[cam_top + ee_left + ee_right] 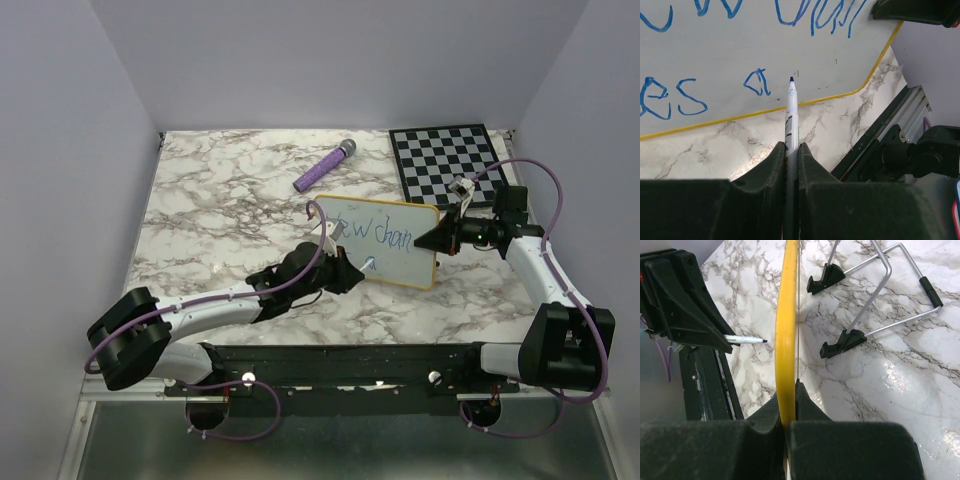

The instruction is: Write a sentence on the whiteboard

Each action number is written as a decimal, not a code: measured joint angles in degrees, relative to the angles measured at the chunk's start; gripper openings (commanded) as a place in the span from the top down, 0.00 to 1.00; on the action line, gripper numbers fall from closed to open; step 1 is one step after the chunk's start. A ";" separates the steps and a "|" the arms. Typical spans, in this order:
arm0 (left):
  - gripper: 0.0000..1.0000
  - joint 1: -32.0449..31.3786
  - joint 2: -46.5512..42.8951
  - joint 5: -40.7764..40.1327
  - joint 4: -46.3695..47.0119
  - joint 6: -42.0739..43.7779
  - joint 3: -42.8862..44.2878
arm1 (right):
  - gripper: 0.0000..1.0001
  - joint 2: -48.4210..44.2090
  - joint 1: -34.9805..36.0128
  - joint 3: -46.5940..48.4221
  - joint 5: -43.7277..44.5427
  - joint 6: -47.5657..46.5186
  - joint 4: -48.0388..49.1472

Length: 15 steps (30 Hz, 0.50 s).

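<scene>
Left side first: seeing left gripper [352,268] low over the table [220,210], jaws clamped on the barrel of a marker [791,117], cap off, tip aimed at the whiteboard [400,268]. Reading the tip from the right wrist view as just short of the board face, small gap showing. Cannot tell contact from the left wrist view. Noting a purple cylinder [325,167] lying further back, well apart from the work.

Centre: finding the whiteboard mid-table, right of centre, propped at a tilt on a wire stand [880,287]. Reading the sentence [757,82] in blue: top line roughly "New chan", lower line "es" then a lone "a". Placing the tip just right of that "a".

Right: seeing right gripper [788,397] with jaws pinched on the yellow frame at the board's right edge, steadying it. Noting a checkered board [445,160] at the far right corner, not involved.

Step in hand, by judgement: partway along the second line, lettering looks unfinished. Next move calls for landing the tip on the face just right of the "a", starting the next letter with light pressure, and a firm right-hand clamp to stop rocking on the stand. Worth watching remaining room toward the rounded lower-right corner; tight letters advised.
</scene>
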 measured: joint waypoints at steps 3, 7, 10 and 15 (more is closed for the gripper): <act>1.00 0.02 -0.02 -0.02 0.70 0.02 -1.01 | 0.99 0.00 0.00 0.00 0.00 0.00 0.00; 1.00 0.04 -0.09 -0.04 1.77 0.04 -1.99 | 0.99 0.00 0.00 0.00 0.00 0.00 0.00; 1.00 0.04 -0.09 -0.07 2.69 0.04 -2.64 | 0.99 0.00 0.00 0.00 -0.02 0.00 0.00; 1.00 0.04 0.07 -0.07 3.85 0.02 -2.80 | 0.99 0.00 0.00 0.00 0.00 0.00 0.00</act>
